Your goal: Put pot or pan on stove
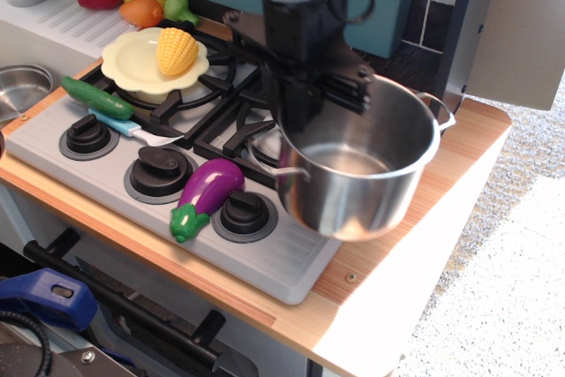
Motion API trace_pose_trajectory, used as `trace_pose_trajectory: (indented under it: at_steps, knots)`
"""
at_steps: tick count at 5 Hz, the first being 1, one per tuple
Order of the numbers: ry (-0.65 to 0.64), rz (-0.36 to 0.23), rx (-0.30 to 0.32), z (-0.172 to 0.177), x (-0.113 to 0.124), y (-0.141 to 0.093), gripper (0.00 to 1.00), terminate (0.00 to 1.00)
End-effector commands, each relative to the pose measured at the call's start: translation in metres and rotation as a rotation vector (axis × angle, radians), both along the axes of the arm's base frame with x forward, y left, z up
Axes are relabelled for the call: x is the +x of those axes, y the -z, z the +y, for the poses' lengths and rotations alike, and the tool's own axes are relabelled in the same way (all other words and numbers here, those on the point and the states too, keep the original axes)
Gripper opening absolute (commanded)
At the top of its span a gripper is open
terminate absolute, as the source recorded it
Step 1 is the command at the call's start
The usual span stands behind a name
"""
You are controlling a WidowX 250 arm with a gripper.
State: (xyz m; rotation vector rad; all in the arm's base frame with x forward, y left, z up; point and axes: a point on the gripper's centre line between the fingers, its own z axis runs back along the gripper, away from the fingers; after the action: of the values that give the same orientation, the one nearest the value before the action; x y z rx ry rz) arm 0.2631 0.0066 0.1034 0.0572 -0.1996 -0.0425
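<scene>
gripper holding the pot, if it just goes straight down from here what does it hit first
Probably the stove's right-hand burner grate: the gripper points down, shut on the pot rim, so the pot's base would land first. Depth is unclear.

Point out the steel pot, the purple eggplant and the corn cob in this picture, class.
steel pot (353, 196): main camera view, on its outer front wall.
purple eggplant (214, 184): main camera view, on the purple body.
corn cob (177, 49): main camera view, on the yellow kernels.
</scene>
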Motion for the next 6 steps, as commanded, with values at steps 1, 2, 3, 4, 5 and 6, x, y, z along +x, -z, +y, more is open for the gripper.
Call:
trace_pose_trajectory:
  at_steps: [1,2,3,4,5,6]
  knots:
    - [0.096,-0.082,0.038,0.031,0.018,-0.012,0.0,0.0]
    - [0.163,-0.098,0.048,0.051,0.028,-0.011,0.0,0.0]
    - [0.243,-0.123,0.048,0.063,0.041,-0.013,0.0,0.0]
    - [0.313,-0.179,0.048,0.071,0.055,-0.006,0.0,0.0]
    - [0.365,-0.195,-0.009,0.081,0.067,0.004,0.0,0.0]
    - [0.436,-0.224,-0.045,0.086,0.068,0.007,1.0,0.0]
